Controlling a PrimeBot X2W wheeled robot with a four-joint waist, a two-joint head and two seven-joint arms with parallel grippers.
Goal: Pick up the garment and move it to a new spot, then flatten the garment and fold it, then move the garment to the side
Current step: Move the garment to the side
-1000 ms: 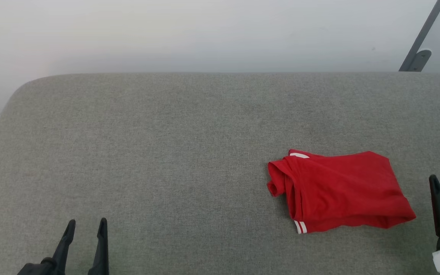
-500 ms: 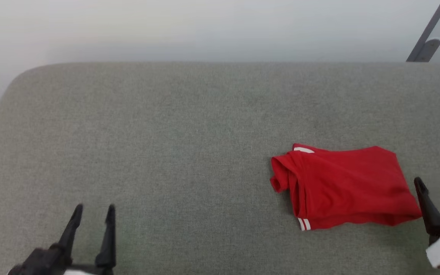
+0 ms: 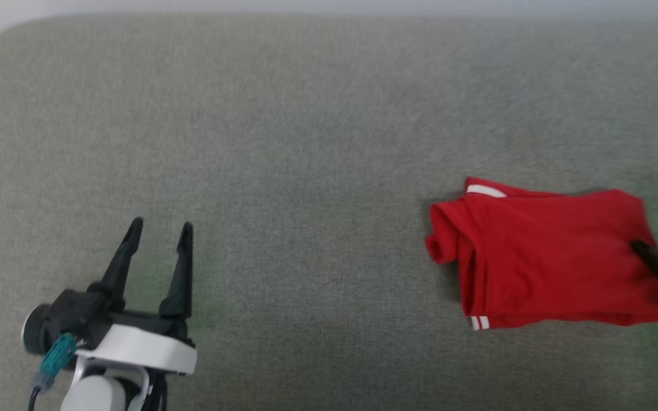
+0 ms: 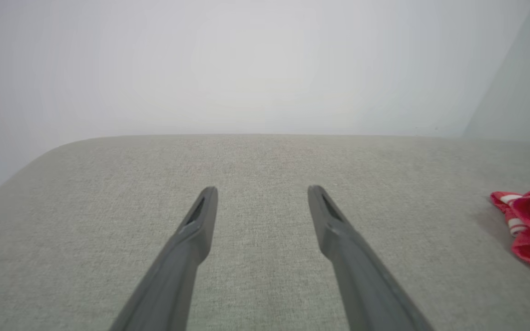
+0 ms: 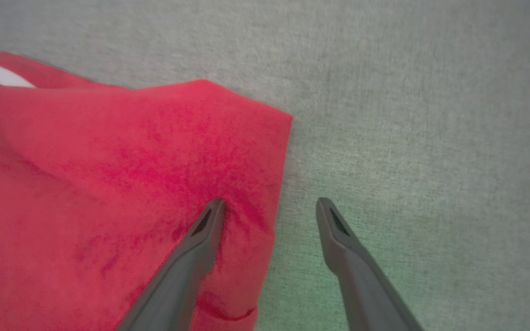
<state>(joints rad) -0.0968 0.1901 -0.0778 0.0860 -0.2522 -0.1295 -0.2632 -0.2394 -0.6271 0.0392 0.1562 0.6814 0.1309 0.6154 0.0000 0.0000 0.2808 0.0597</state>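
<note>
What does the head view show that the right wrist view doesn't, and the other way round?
Head view's extra: the left gripper, open over bare surface, well apart from the shirt; the shirt's bunched left end.
Right wrist view's extra: a close look at the right gripper, open, one finger over red cloth, the other over the surface, straddling the shirt's edge.
Shared: the shirt, the grey surface, the right gripper at the shirt's right end.
</note>
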